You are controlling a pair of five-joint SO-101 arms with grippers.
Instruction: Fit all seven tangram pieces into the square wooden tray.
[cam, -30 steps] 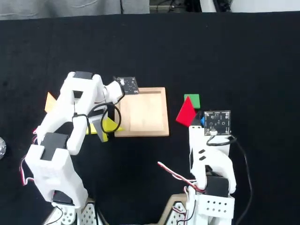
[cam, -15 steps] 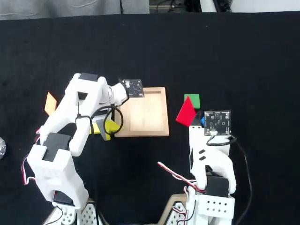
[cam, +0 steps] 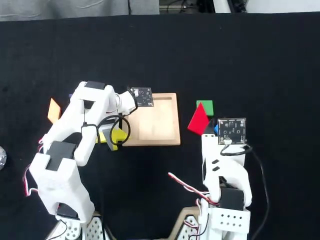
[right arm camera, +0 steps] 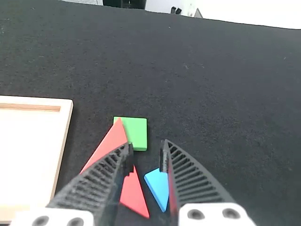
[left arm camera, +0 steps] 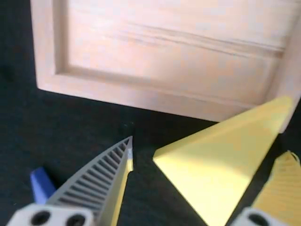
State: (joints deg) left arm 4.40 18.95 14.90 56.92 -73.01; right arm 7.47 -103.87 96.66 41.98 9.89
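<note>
The square wooden tray (cam: 176,120) lies mid-table with nothing in it. My left gripper (left arm camera: 207,153) is down just off the tray's near left corner. It is open around a yellow triangle (left arm camera: 221,165), which leaves a gap to the grey finger (left arm camera: 110,181) and to the other one. The triangle's tip overlaps the tray's rim (left arm camera: 155,101). My right gripper (right arm camera: 144,149) hangs over the red triangle (right arm camera: 106,146) and a blue piece (right arm camera: 157,186), its fingers a little apart with nothing between them. A green square (right arm camera: 134,132) lies beyond the red triangle.
An orange piece (cam: 53,110) lies left of the left arm. Part of another blue piece (left arm camera: 41,182) shows beside the grey finger. Bare black cloth covers the far half of the table and the near middle.
The left arm's wrist has shifted right toward the tray, and its body now covers more of the yellow triangle. The right arm and the pieces near it have not moved.
</note>
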